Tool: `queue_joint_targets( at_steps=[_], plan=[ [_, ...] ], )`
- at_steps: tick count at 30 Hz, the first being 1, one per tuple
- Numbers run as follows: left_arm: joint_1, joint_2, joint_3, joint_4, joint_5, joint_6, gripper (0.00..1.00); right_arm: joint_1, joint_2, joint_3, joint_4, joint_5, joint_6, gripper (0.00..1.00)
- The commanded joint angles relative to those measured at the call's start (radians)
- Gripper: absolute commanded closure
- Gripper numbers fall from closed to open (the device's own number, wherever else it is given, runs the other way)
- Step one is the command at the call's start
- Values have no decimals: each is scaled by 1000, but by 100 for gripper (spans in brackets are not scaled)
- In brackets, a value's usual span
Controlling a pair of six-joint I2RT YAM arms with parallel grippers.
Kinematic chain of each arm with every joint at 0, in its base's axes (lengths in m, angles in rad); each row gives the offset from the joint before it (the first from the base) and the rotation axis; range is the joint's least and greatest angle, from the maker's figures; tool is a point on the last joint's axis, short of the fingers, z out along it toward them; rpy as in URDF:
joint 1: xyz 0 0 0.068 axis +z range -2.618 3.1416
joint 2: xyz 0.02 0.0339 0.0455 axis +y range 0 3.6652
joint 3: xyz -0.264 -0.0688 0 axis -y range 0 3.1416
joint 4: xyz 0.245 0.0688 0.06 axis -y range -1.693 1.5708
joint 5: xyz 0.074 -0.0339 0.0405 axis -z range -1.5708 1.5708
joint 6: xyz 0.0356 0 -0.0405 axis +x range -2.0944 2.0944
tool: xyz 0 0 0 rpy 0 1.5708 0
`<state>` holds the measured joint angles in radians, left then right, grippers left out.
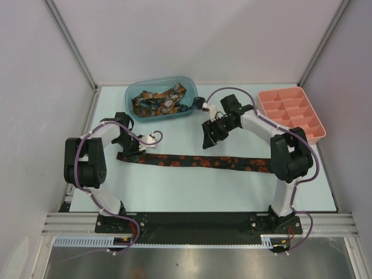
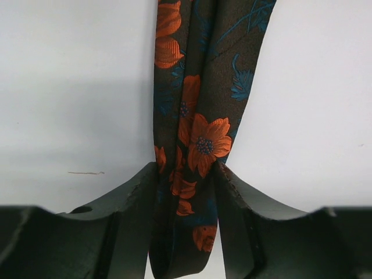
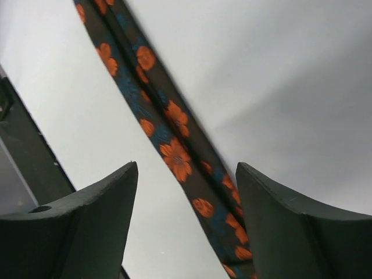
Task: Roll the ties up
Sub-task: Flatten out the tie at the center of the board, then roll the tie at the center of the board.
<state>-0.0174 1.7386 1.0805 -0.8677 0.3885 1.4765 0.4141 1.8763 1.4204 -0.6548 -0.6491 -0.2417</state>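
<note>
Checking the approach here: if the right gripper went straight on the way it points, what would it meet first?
Probably the tie, lying flat on the table: in the wrist view it runs right through the gap of the open right gripper. How high the gripper is above it is unclear.

No legible text, labels, brands, numbers or signs anywhere.

Pale mint table [image 1: 192,192] under everything. Blue translucent tub [image 1: 129,100] at far edge, left of centre. Salmon-pink divided tray [image 1: 319,135] at far right, slightly skewed, well apart from tub. Its compartments run in two columns, probably four rows; angle makes count unsure. Black base plate [image 1: 197,228] along near edge, aluminium rail [image 1: 70,224] flanking it. White enclosure walls [image 1: 192,40] on three sides, metal posts [image 1: 67,38] at far corners.
</note>
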Motion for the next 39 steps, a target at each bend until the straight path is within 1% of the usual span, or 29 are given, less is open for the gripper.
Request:
queue_joint_targets(
  at_steps=[1, 2, 4, 6, 7, 8, 9, 10, 11, 12, 13, 14, 16, 19, 21, 22, 25, 27, 28, 30, 31, 33, 34, 35, 36, 38, 39],
  plan=[
    [-4, -2, 67, -92, 99, 11, 52, 49, 15, 32, 66, -89, 116, 28],
    [-4, -4, 71, -99, 105, 4, 53, 54, 17, 26, 87, -93, 120, 29],
    [-7, -7, 82, -105, 112, -27, 58, 74, 29, 20, 107, -87, 133, 30],
    [-7, -5, 87, -100, 113, -53, 71, 90, 44, 32, 159, -84, 169, 32],
    [-7, -2, 90, -91, 107, -74, 74, 113, 62, 44, 175, -64, 179, 32],
    [-7, -4, 91, -93, 107, -79, 74, 124, 72, 57, 185, -55, 180, 30],
    [-4, -14, 90, -94, 113, -78, 63, 136, 79, 70, 188, -43, 179, 28],
    [-4, -28, 69, -105, 125, -52, 47, 150, 93, 87, 190, -11, 164, 26],
    [-4, -68, 49, -99, 130, -35, 25, 175, 99, 91, 205, 3, 159, 23],
    [-4, -86, 24, -70, 135, -21, 17, 186, 110, 97, 208, 5, 153, 23],
    [-4, -100, -17, -56, 141, 1, 5, 195, 124, 115, 208, 9, 153, 23],
    [-7, -106, -30, -45, 141, 5, 0, 209, 151, 126, 210, 9, 160, 23],
    [-21, -100, -42, -28, 136, 13, 1, 215, 176, 138, 222, -15, 170, 23],
    [-26, -80, -41, 16, 135, 7, 0, 230, 228, 178, 253, -30, 206, 26],
    [-36, -61, -42, 45, 109, 28, 3, 239, 259, 202, 271, -46, 219, 27],
    [-39, -53, -39, 47, 101, 37, 7, 241, 268, 213, 274, -67, 222, 27],
    [-56, -27, -31, 49, 81, 63, 12, 241, 303, 238, 279, -99, 232, 26],
    [-59, -21, -33, 52, 82, 68, 19, 241, 319, 244, 287, -115, 231, 26],
    [-64, -14, -33, 52, 79, 70, 24, 239, 323, 244, 296, -125, 232, 26],
    [-72, -14, -30, 39, 85, 73, 30, 241, 334, 250, 307, -142, 232, 26],
    [-73, -11, -25, 32, 89, 73, 37, 241, 337, 250, 319, -149, 235, 25],
    [-75, -10, -4, -14, 101, 74, 45, 239, 343, 259, 325, -159, 237, 25],
    [-75, -7, 2, -33, 110, 74, 52, 241, 343, 262, 333, -162, 237, 25],
    [-73, -4, 9, -59, 112, 71, 54, 242, 348, 264, 336, -165, 237, 26],
    [-75, -2, 18, -71, 113, 73, 59, 242, 350, 265, 340, -172, 237, 25],
    [-73, 7, 24, -94, 115, 67, 62, 246, 360, 268, 350, -176, 237, 26],
    [-75, 13, 33, -100, 116, 64, 66, 249, 362, 272, 353, -178, 237, 26]
  ],
)
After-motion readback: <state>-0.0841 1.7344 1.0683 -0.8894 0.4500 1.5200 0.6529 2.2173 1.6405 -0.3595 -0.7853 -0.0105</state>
